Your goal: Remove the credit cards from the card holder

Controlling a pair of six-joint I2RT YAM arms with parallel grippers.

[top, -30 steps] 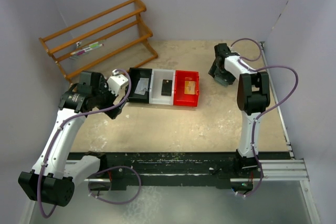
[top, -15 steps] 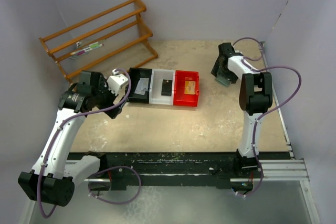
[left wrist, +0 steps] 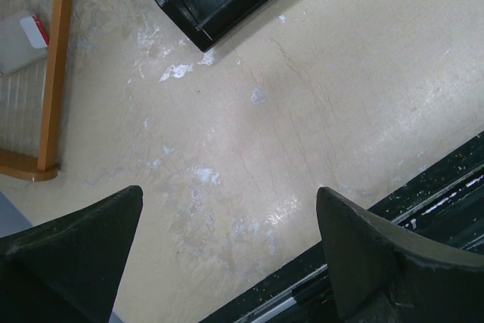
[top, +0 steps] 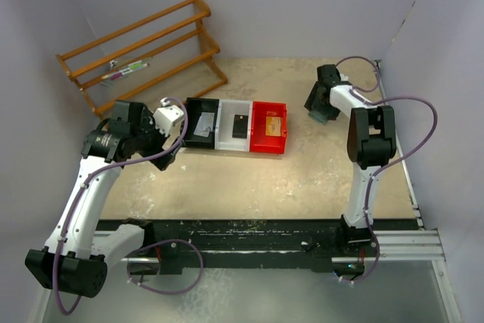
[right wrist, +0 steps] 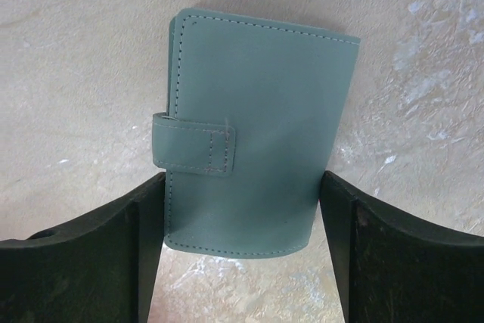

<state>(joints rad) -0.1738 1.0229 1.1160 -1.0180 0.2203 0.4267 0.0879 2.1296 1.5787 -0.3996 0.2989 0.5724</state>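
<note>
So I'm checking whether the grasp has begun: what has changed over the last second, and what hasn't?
The right arm's elbow swung slightly rightward; the right tool now straddles the closed grey-green card holder, fingers close against both sides; a grip is unclear. The left tool, the red, white and black plastic bins and the wooden rack stayed put.
</note>
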